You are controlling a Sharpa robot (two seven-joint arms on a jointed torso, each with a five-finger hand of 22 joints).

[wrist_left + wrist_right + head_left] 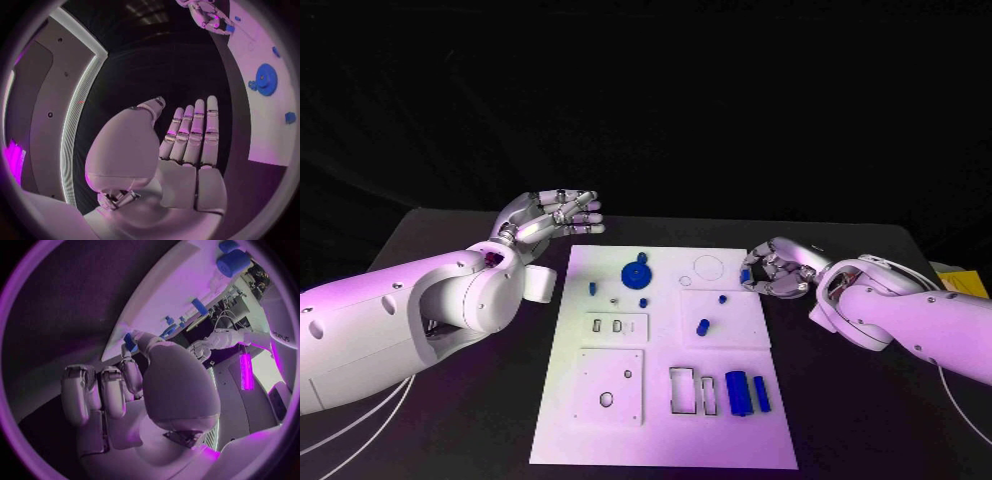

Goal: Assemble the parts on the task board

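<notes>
Head view: the white task board (664, 420) lies in the middle of the black table (877, 420), and the right hand (776, 268) hangs over its far right edge with its fingers curled in; a small blue part (746, 275) shows at its fingertips, and the right wrist view shows the same blue part (130, 341) pinched between the thumb and a finger, just above the board's edge; the left hand (557, 214) is raised off the board's far left corner, well apart from the parts, its fingers straight and side by side, holding nothing; the left wrist view shows that hand (181, 150) flat and extended, fingers close together, with the board to one side; on the board, a round blue disc (635, 272) sits near the far middle, a small blue peg (704, 326) lies near the centre right, and two larger blue blocks (747, 392) stand side by side near the front right, just beside a rectangular frame (684, 390); small blue bits are scattered around the disc.
</notes>
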